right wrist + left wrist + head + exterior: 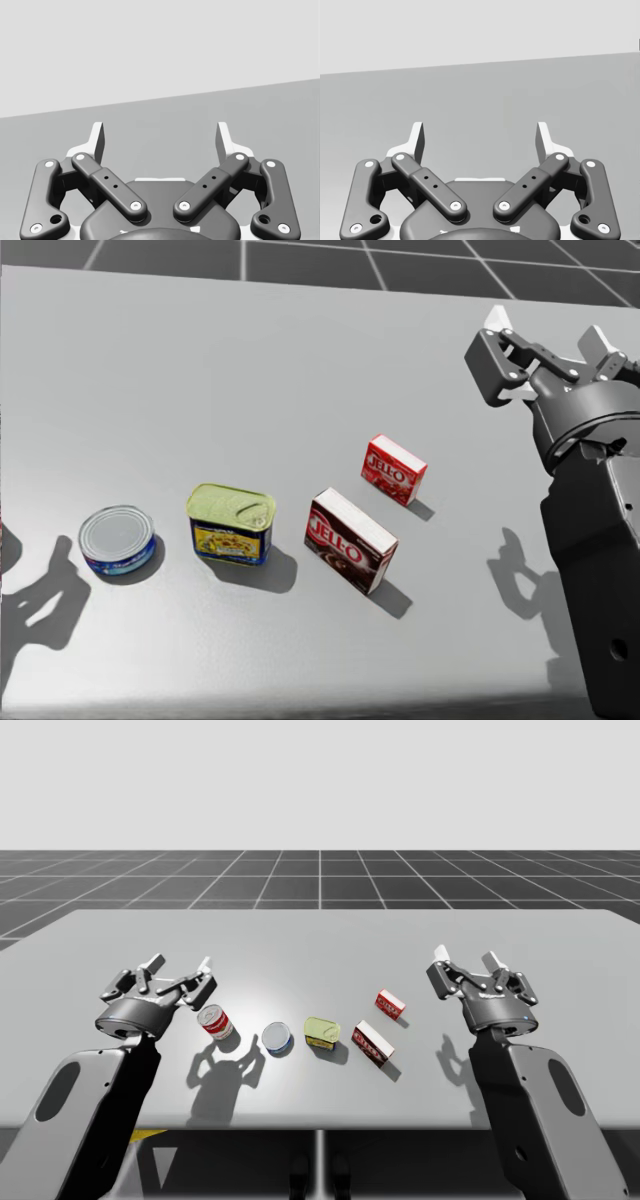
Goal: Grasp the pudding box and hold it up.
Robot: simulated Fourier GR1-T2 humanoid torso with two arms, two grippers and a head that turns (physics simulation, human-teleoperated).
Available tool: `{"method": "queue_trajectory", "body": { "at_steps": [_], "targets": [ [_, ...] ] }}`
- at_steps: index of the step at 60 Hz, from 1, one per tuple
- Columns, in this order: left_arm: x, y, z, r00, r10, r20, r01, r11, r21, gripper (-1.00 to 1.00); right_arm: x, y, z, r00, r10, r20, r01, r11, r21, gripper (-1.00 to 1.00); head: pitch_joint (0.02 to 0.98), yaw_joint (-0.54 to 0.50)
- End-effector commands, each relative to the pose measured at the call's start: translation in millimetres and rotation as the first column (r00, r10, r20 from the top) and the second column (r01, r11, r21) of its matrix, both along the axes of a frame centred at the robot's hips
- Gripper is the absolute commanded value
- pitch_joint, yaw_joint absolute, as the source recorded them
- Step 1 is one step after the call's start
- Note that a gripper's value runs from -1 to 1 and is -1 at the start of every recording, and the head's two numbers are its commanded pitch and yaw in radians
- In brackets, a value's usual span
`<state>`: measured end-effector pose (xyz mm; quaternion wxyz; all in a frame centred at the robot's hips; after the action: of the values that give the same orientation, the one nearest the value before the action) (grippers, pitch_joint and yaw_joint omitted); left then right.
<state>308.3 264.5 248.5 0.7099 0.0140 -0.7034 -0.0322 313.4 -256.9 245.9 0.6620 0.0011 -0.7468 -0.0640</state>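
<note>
Grey tbl (pixel 320 945): 3 cans (pixel 279 1039), brown box (pixel 373 1043), red box (pixel 390 1005).

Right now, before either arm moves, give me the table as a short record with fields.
target: dark brown box, standing on its edge, untouched
neighbours: small red box beyond it, yellow-topped rectangular tin beside it, both apart from it
cans: flat blue can, red can
left gripper: open, empty, near the red can
right gripper: open, empty, off to the boxes' side
</note>
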Motion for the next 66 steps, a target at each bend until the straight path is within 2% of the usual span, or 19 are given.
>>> {"method": "queue_trajectory", "body": {
  "at_steps": [1,14,17,23,30,34,43,45,46,48,53,56,58,64,66],
  "targets": [
    [0.0,-1.8,-0.1,1.0,-0.007,-0.001,0.007,1.0,0.001,-1.0,0.6,0.3,-0.6,1.0,-0.008,-0.008,0.008,1.0,0.001,-1.0,0.865,-0.2],
    [0.5,-3.0,-0.1,1.0,-0.008,-0.003,0.008,1.0,-0.002,-1.0,-5.3,7.5,4.9,1.0,0.003,-0.01,-0.003,1.0,0.001,-1.0,0.864,-0.19],
    [0.1,-3.4,0.0,1.0,-0.007,-0.004,0.007,1.0,-0.004,-1.0,-11.7,9.1,8.5,1.0,0.005,-0.01,-0.006,1.0,-0.018,-1.0,0.86,-0.19],
    [-0.5,-5.0,-0.2,1.0,-0.012,-0.004,0.012,1.0,-0.006,-1.0,-31.8,10.2,15.5,0.997,0.078,-0.026,-0.079,0.995,-0.054,-1.0,0.856,-0.19],
    [-0.6,-6.2,-0.6,1.0,-0.015,-0.005,0.015,1.0,-0.005,-1.0,-57.9,10.6,14.9,0.979,0.194,-0.055,-0.198,0.976,-0.094,-1.0,0.856,-0.19],
    [-0.5,-6.5,-0.8,1.0,-0.015,-0.006,0.015,1.0,-0.005,-1.0,-77.3,9.5,12.0,0.953,0.292,-0.083,-0.3,0.948,-0.11,-1.0,0.855,-0.19],
    [-0.3,-7.4,-1.3,1.0,-0.017,-0.008,0.017,1.0,-0.003,-1.0,-107.9,11.3,5.2,0.908,0.412,-0.079,-0.419,0.89,-0.178,-1.0,0.856,-0.2],
    [-0.3,-7.4,-1.2,1.0,-0.017,-0.008,0.017,1.0,-0.004,-1.0,-111.6,11.6,4.6,0.897,0.435,-0.086,-0.443,0.881,-0.165,-1.0,0.856,-0.2],
    [-0.3,-7.3,-1.2,1.0,-0.018,-0.008,0.018,1.0,-0.004,-1.0,-116.9,12.4,3.0,0.881,0.466,-0.08,-0.473,0.866,-0.164,-1.0,0.855,-0.2],
    [-0.3,-7.4,-1.2,1.0,-0.017,-0.008,0.017,1.0,-0.004,-1.0,-120.0,12.6,1.9,0.869,0.489,-0.079,-0.495,0.854,-0.16,-1.0,0.855,-0.2],
    [-0.5,-7.5,-1.2,1.0,-0.017,-0.008,0.017,1.0,-0.004,-1.0,-129.7,12.4,-4.5,0.818,0.568,-0.092,-0.575,0.809,-0.125,-1.0,0.854,-0.2],
    [-0.5,-7.7,-1.2,1.0,-0.016,-0.008,0.016,1.0,-0.004,-1.0,-132.1,12.7,-7.9,0.803,0.588,-0.1,-0.596,0.795,-0.111,-1.0,0.854,-0.2],
    [-0.5,-8.1,-1.3,1.0,-0.017,-0.008,0.017,1.0,-0.004,-1.0,-134.7,13.2,-13.5,0.781,0.615,-0.111,-0.624,0.776,-0.09,-1.0,0.853,-0.2],
    [-0.2,-8.6,-1.7,1.0,-0.019,-0.007,0.019,1.0,-0.001,-1.0,-137.6,15.0,-26.0,0.745,0.654,-0.131,-0.664,0.746,-0.053,-1.0,0.853,-0.2],
    [-0.2,-8.8,-1.8,1.0,-0.02,-0.007,0.02,1.0,0.0,-1.0,-137.4,15.3,-29.1,0.743,0.656,-0.134,-0.667,0.743,-0.053,-1.0,0.854,-0.2]
  ]
}}
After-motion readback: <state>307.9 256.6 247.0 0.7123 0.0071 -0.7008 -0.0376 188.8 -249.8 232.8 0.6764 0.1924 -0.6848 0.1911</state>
